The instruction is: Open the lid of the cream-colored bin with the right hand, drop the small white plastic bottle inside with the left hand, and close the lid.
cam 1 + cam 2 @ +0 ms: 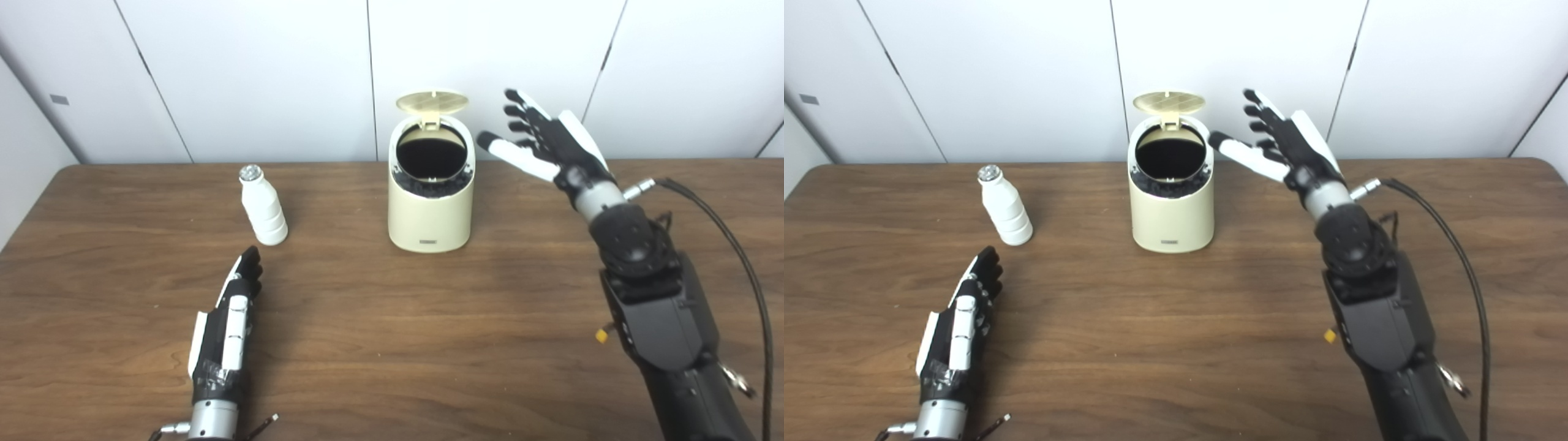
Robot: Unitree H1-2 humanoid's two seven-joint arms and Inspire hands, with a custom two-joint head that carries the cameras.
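The cream-colored bin stands at the middle back of the wooden table. Its round lid is tipped up at the rear, and the dark inside shows. A small white plastic bottle with a silvery cap stands upright left of the bin. My right hand hovers open just right of the bin's rim, fingers spread, holding nothing. My left hand hovers on edge and open near the table's front left, its fingertips a short way in front of the bottle.
White wall panels rise behind the table's far edge. A black cable loops from my right wrist across the table's right side.
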